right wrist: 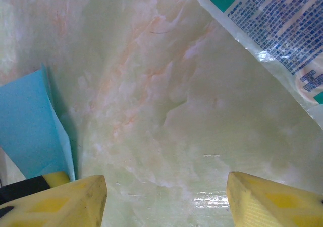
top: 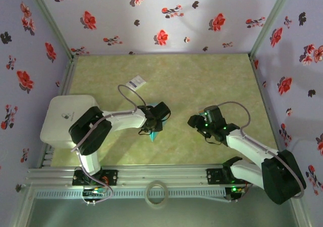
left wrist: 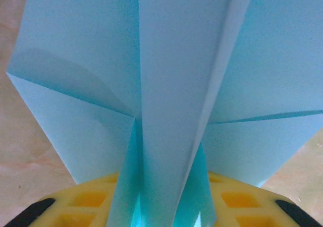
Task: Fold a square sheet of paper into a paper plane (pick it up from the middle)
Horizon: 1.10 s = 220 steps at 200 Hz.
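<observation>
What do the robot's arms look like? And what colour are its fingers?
The left arm and right arm have white tube sections and chunky black joints. A thin grey cable loops along each. Small green lights glow on the right one. The fingers are yellow, with square waffle-like pockets.

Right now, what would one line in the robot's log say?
left gripper: part open, astride paper plane's middle fold | right gripper: open, over table | small card: lying on table

Open tabletop (top: 202,75) for you across the upper right of the top frame. Obstacles: printed packet (top: 136,82) upper left of centre, white box (top: 65,118) at left edge, paper plane (top: 153,135) between left gripper's part-open fingers mid-frame. Small gap to right gripper (top: 193,121), jaws apart.
</observation>
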Tool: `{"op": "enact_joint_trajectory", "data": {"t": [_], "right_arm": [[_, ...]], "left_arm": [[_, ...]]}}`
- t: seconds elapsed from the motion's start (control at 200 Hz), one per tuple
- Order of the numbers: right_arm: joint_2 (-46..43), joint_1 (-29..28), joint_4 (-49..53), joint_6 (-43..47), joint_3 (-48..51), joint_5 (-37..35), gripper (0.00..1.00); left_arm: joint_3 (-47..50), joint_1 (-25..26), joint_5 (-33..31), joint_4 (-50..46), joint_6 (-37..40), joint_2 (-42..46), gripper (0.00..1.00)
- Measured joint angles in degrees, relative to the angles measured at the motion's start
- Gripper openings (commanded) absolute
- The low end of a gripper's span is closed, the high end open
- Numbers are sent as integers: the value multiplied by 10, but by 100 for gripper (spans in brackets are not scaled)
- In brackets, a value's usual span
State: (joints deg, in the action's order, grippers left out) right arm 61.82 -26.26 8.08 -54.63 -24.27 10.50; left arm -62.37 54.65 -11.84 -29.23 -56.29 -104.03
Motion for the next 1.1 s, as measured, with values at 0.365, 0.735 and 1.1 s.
{"op": "enact_joint_trajectory", "data": {"t": [0.365,0.735,1.1], "right_arm": [[-29,26,21,7,0,3,65],[-59,49,69,35,-4,4,66],[-60,63,139,92,-81,-37,68]], "left_arm": [[-32,12,-12,-43,-28,-12,42],[-40,13,-17,-64,-46,11,52],[7,11,-58,-53,-35,166,62]]}}
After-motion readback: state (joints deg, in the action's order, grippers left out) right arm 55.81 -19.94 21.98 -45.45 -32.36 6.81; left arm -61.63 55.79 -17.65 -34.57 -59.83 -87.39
